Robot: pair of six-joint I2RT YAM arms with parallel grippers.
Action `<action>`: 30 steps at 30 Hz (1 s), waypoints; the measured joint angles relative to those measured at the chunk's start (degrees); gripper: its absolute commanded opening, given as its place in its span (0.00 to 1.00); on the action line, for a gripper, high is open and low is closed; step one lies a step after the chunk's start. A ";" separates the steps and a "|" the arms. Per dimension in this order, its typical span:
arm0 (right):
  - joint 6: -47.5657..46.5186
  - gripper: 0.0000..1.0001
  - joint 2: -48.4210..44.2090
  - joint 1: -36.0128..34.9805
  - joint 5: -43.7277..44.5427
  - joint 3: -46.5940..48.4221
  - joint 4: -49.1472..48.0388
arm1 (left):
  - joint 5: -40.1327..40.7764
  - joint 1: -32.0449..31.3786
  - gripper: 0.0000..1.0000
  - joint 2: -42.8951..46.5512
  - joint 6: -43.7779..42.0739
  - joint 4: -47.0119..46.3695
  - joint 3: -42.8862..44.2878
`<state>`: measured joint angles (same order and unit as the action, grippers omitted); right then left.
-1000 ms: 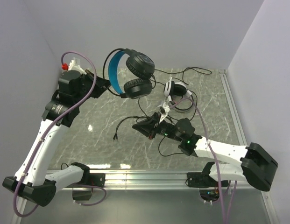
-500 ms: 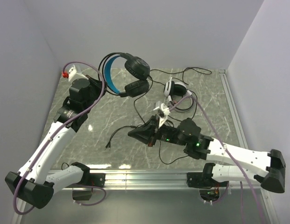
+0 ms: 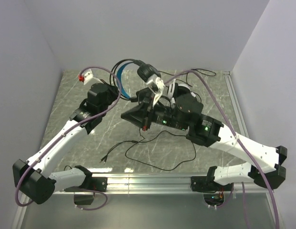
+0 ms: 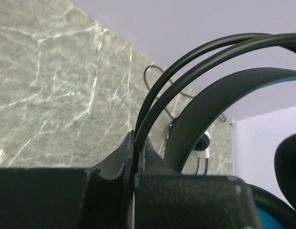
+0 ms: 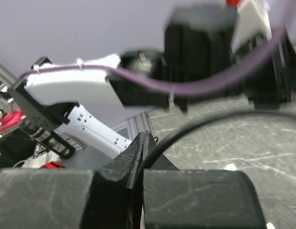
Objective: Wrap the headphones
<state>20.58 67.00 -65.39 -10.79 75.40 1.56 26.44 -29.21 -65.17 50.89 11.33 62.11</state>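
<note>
The black headphones with the blue headband (image 3: 125, 70) hang in the air at the back centre. My left gripper (image 3: 118, 87) is shut on their thin black headband wires (image 4: 152, 102), with the blue band (image 4: 219, 107) beside them. My right gripper (image 3: 125, 116) is shut on their black cable (image 5: 205, 123), just below and in front of the headset. From there the cable (image 3: 159, 136) droops in a loop onto the table and ends in a plug (image 3: 104, 159). The white headphones (image 3: 178, 88) lie at the back, mostly hidden behind my right arm.
The grey marble table (image 3: 66, 109) is walled on the left, back and right. A metal rail (image 3: 148, 181) runs along the near edge by the arm bases. More black cable (image 3: 202, 72) lies by the back wall. My right arm reaches over the table's middle.
My left arm carried the black headset right and toward the centre. My right arm swung up and back with the cable, closing in under the headset; the cable's loop and plug dragged nearer the front.
</note>
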 measured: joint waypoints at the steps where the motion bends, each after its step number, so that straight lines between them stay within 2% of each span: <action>1: -0.35 0.00 1.60 0.00 0.13 2.86 1.97 | 0.37 -0.46 0.00 -0.52 -0.09 -0.72 -0.83; 6: -2.25 0.00 6.03 0.02 2.80 14.78 11.67 | 0.48 -0.98 0.00 -1.18 -0.20 -2.73 -4.52; 10: -3.23 0.00 6.03 1.86 4.31 19.15 15.87 | 0.33 -1.01 0.00 -0.46 -0.31 -5.99 -7.65; 17: -0.44 0.00 7.76 12.72 -3.13 19.45 17.14 | -0.11 -2.27 0.00 0.15 -0.66 -7.17 -8.48; 30: 6.64 0.00 17.18 20.02 -18.93 16.37 15.15 | -4.09 -3.78 0.00 -1.03 -2.47 -2.03 -1.95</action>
<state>27.22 84.18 -45.36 -29.71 91.77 16.71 22.35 -32.99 -66.19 48.42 9.30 60.16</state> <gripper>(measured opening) 0.004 0.047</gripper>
